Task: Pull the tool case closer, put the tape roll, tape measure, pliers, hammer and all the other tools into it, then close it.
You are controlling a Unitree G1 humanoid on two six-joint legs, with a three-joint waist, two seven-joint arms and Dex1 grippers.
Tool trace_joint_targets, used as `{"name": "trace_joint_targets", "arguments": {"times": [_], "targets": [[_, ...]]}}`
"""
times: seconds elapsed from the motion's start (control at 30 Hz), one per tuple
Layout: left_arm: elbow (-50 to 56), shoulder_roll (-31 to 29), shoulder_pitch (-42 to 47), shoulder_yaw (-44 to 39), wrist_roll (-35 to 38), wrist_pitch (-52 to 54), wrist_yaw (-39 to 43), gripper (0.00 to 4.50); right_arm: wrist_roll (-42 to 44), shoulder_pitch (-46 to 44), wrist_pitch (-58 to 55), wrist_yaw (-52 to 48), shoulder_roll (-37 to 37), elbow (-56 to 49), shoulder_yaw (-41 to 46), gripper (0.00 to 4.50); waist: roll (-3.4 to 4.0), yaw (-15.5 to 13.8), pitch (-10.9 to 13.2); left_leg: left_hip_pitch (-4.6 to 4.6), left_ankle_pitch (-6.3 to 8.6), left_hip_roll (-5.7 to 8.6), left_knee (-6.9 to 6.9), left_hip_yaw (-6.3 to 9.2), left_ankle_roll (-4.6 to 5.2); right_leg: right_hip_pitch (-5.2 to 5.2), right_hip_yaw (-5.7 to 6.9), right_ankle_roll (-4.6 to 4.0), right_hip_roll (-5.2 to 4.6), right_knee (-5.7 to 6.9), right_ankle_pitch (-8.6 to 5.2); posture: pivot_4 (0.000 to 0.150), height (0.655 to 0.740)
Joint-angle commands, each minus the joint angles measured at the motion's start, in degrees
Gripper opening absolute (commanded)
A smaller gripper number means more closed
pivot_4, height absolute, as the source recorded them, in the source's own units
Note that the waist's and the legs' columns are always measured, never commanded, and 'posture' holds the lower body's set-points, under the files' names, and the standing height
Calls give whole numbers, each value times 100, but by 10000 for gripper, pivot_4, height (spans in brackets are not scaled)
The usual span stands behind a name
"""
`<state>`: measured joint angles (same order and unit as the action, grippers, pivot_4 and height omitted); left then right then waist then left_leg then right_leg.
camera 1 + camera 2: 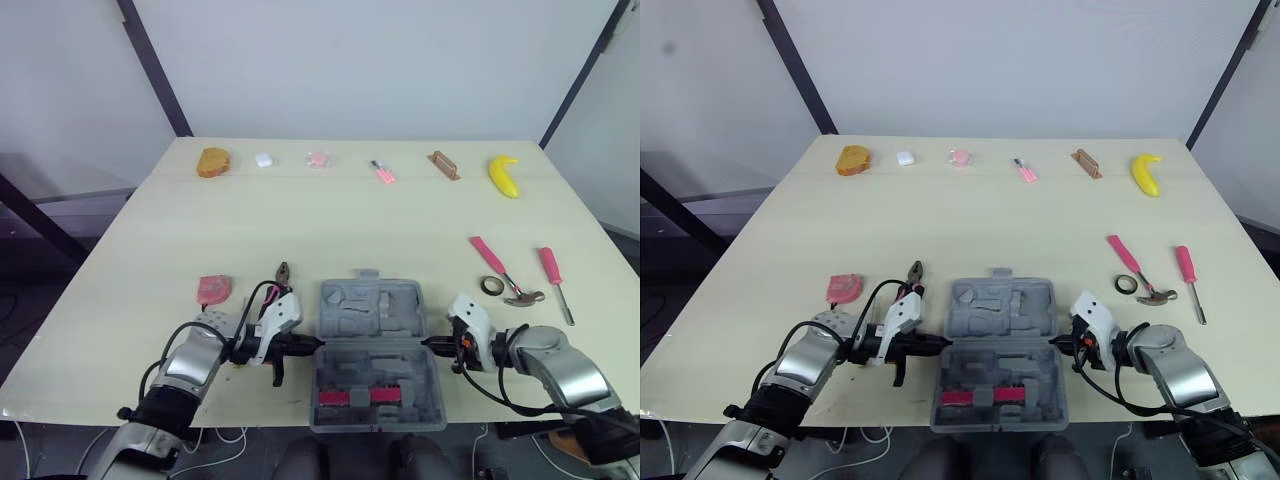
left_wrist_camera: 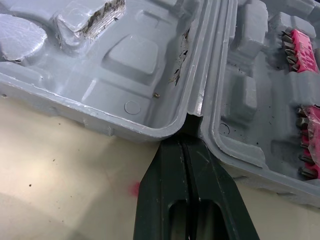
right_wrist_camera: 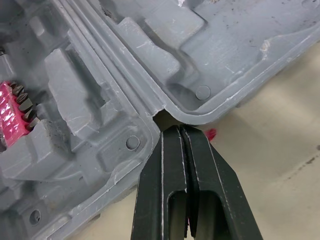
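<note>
The grey tool case lies open at the table's front middle, lid away from me, with a pink bit strip in the near half. My left gripper is shut, tips pressed into the case's left hinge notch. My right gripper is shut too, tips at the right hinge notch. The pliers lie beside the left gripper, partly under it. A pink tape measure sits further left. The pink-handled hammer, tape roll and pink screwdriver lie to the right.
Along the table's far edge stand a brown bun-like object, a small white item, a pink item, a small pink tool, a brown block and a banana. The case's near half reaches the table's front edge.
</note>
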<state>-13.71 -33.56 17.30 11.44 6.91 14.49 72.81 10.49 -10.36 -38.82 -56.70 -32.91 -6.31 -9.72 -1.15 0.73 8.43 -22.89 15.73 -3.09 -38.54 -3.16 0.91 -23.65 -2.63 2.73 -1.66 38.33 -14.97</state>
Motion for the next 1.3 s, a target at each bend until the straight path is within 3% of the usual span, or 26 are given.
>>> {"name": "trace_joint_targets", "arguments": {"times": [0.03, 1.3], "targets": [[337, -34, -99, 119, 115, -19, 121, 0, 152, 119, -52, -56, -63, -240, -140, 359, 0, -1, 0, 0, 0, 0, 0, 1, 0, 0, 0, 0, 0, 0, 0, 1500, 7400], [654, -332, -444, 323, 160, -2, 285, 0, 420, 422, -275, -40, -457, -554, -414, 359, -1, -9, -1, 1, 0, 1, -2, 28, 0, 7, 10, -1, 0, -1, -1, 1500, 7400]]}}
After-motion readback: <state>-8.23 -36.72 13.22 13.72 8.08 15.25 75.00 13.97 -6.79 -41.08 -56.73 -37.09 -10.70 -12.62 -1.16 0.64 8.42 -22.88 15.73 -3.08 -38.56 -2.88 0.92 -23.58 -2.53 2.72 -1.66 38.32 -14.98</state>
